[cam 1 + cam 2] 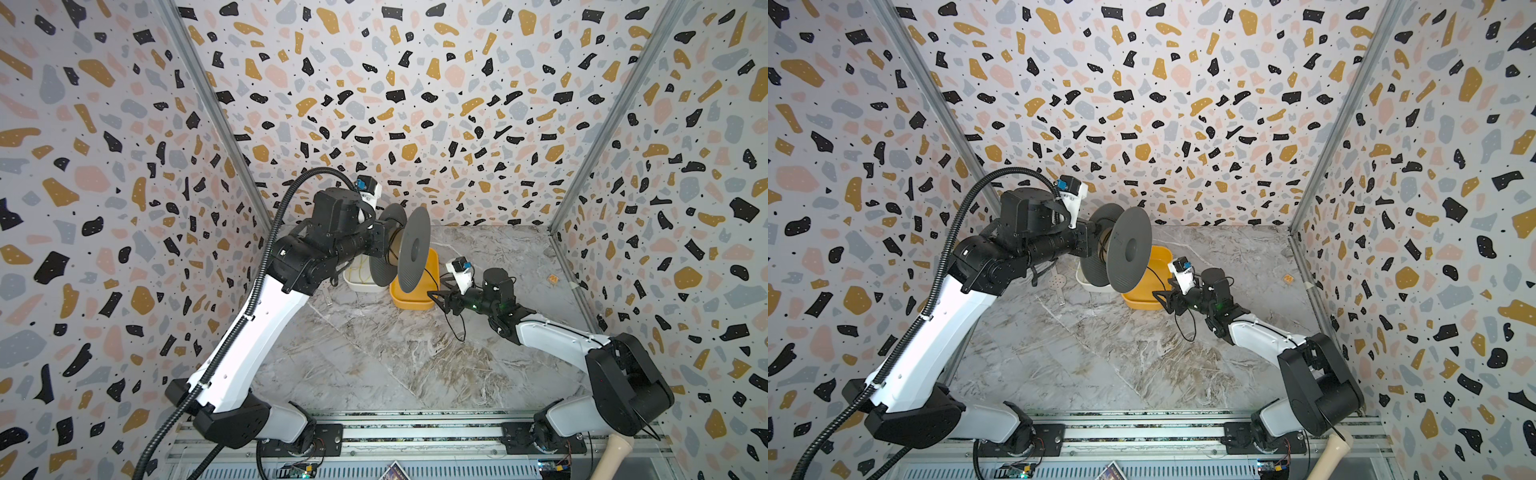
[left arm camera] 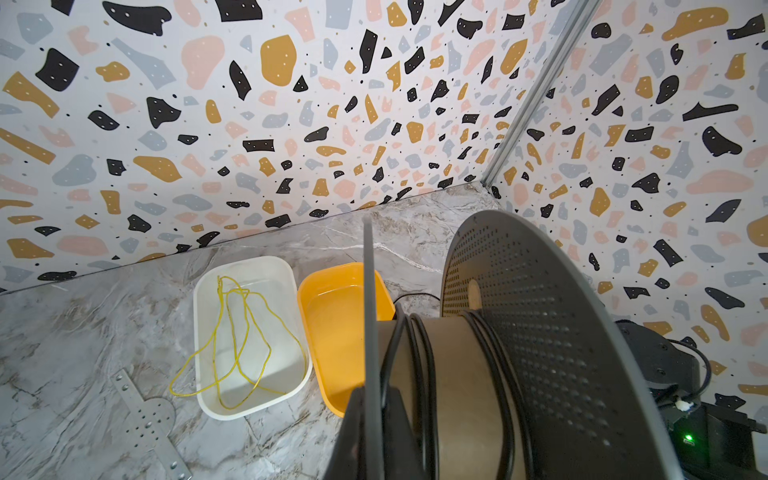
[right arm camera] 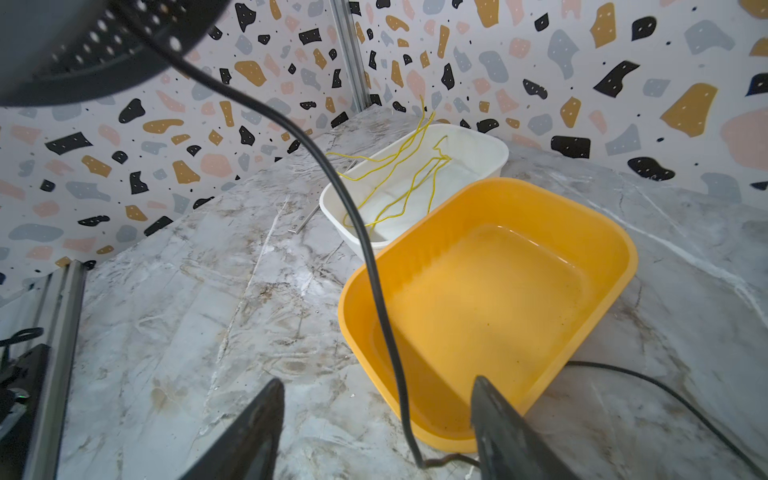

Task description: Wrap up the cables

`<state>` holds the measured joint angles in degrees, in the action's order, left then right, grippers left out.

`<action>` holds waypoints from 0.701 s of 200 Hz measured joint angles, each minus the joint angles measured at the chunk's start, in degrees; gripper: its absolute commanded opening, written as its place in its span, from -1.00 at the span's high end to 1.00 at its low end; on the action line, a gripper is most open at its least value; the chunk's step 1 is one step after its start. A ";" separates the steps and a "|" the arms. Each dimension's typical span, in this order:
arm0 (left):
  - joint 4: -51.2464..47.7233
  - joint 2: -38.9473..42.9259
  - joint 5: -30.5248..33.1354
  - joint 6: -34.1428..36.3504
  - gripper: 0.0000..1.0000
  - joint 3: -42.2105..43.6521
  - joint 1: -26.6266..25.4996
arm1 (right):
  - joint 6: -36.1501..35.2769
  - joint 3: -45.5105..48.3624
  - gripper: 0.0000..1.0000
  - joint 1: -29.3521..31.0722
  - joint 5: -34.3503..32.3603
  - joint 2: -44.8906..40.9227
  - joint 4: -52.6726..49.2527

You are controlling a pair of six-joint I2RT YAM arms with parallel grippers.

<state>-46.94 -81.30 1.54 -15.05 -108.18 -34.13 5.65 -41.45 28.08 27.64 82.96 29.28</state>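
Cables [image 2: 428,374]: one thin black cord, w/ a few turns wound on the brown middle of a gray spool [image 1: 413,249]. Spool is up in the air over the far part of the bench [image 1: 374,365], w/ its two discs standing on edge. Left tool [image 2: 374,399] is pressed tight on the thin edge of one disc & holds the spool up. Rest of the cord drops off the spool, goes down past the yellow tub [image 3: 540,199] & passes btw the two fingers [image 3: 257,424] of the right tool [image 3: 377,381]. Right tool is spread wide; cord runs thru the gap, not pinched. More cord lies loose on the bench, right of that tub. White tub [image 2: 270,282], just left of the yellow one, has a thin yellow cord [image 2: 227,316] in it.
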 measured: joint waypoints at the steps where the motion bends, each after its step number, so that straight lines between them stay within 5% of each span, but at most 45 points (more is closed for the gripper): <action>1: -0.07 0.00 0.00 0.00 1.00 -0.02 0.00 | 0.00 -0.02 -0.59 0.00 -0.07 0.02 0.00; 22: -0.87 0.07 -0.09 -0.07 1.00 -1.18 0.00 | -1.49 0.00 -0.69 0.00 -1.44 0.72 0.79; 50: -1.18 0.33 -0.15 -0.11 1.00 -2.08 0.00 | -2.69 0.26 -0.55 0.00 -2.40 3.02 2.64; 96: -2.23 0.81 -0.09 -0.09 1.00 -2.34 0.00 | -2.25 3.08 0.01 0.00 -2.93 8.55 8.24; 140: -2.40 0.81 -0.17 -0.15 1.00 -2.49 0.68 | -1.79 4.35 0.78 0.46 -4.04 9.57 12.41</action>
<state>-49.34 -80.49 1.37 -15.20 -110.67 -33.45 3.86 -37.10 28.53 23.59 92.53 41.69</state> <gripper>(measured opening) 0.049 0.175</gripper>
